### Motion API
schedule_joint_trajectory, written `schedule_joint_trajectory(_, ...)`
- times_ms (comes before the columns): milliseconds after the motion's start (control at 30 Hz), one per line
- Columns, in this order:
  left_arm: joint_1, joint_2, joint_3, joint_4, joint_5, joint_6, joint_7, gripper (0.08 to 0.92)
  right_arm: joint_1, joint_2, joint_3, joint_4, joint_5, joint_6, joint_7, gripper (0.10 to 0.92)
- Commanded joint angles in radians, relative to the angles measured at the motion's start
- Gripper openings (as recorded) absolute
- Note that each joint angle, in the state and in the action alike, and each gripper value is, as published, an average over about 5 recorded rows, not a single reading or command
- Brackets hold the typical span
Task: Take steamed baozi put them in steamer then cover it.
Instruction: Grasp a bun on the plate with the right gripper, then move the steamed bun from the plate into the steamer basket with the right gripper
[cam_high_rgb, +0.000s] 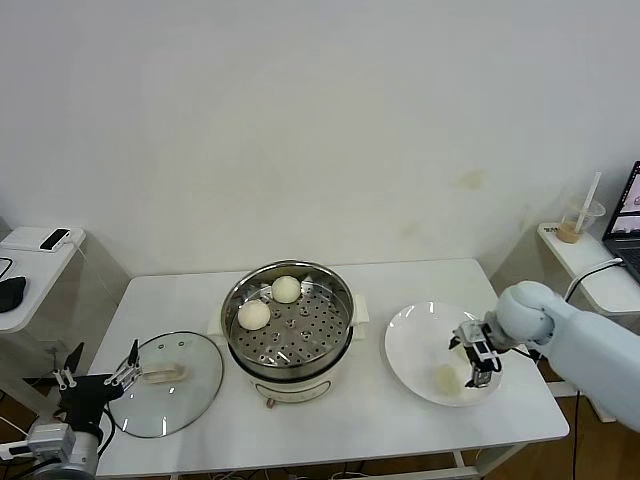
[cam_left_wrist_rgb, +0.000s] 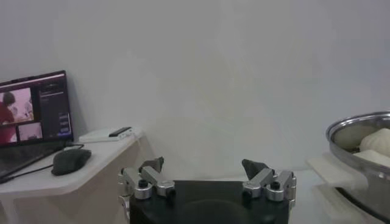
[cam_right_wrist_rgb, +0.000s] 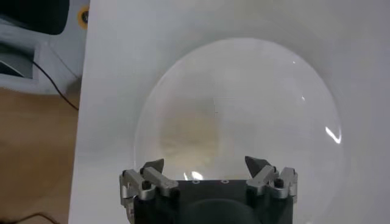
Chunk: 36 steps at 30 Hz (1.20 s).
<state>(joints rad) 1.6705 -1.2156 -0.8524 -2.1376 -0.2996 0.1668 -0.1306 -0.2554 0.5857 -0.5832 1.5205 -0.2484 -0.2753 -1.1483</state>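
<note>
Wall (cam_high_rgb: 320, 130): plain off-white, with a faint stain right of centre.
Table (cam_high_rgb: 330, 415): white rectangular top, standing against the wall.
Left side table (cam_high_rgb: 25, 275): white, carrying a phone (cam_high_rgb: 54, 239) and a black mouse (cam_high_rgb: 10, 292).
Right side table (cam_high_rgb: 585, 265): white, holding a cup with a straw (cam_high_rgb: 580, 220) and a laptop (cam_high_rgb: 625, 215).
Floor (cam_high_rgb: 575, 455): brown wood, seen at the lower right.

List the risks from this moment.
The right gripper hangs open beside the last baozi near the plate's front rim; a nudge could roll it off. The steamer already holds two buns at its far left, so careless placing may bump them.
</note>
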Motion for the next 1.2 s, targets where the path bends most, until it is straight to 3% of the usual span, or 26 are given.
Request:
schedule_joint_trajectory(33,0.001,0.000,-0.001,0.004,0.001,-0.001,0.000,0.823,-0.028,0.033,-0.002,-0.032,-0.012,-0.005,0.005,0.823)
schedule_joint_trajectory(267,0.000,-0.001,-0.001,0.004,0.001,0.001,0.000,0.823,-0.030,0.040,-0.015,-0.035,-0.013,-0.016,0.004,0.815)
schedule_joint_trajectory(733,-0.003,-0.003,-0.001,0.002,0.001,0.000,-0.004,0.823,-0.025,0.052,-0.015,-0.054,-0.012,-0.026,0.001,0.651)
schedule_joint_trajectory(1200,-0.003,-0.001,-0.005,0.000,-0.001,-0.001,-0.001,0.823,0.042,0.028,0.043,-0.056,0.004,-0.011,-0.036,0.586)
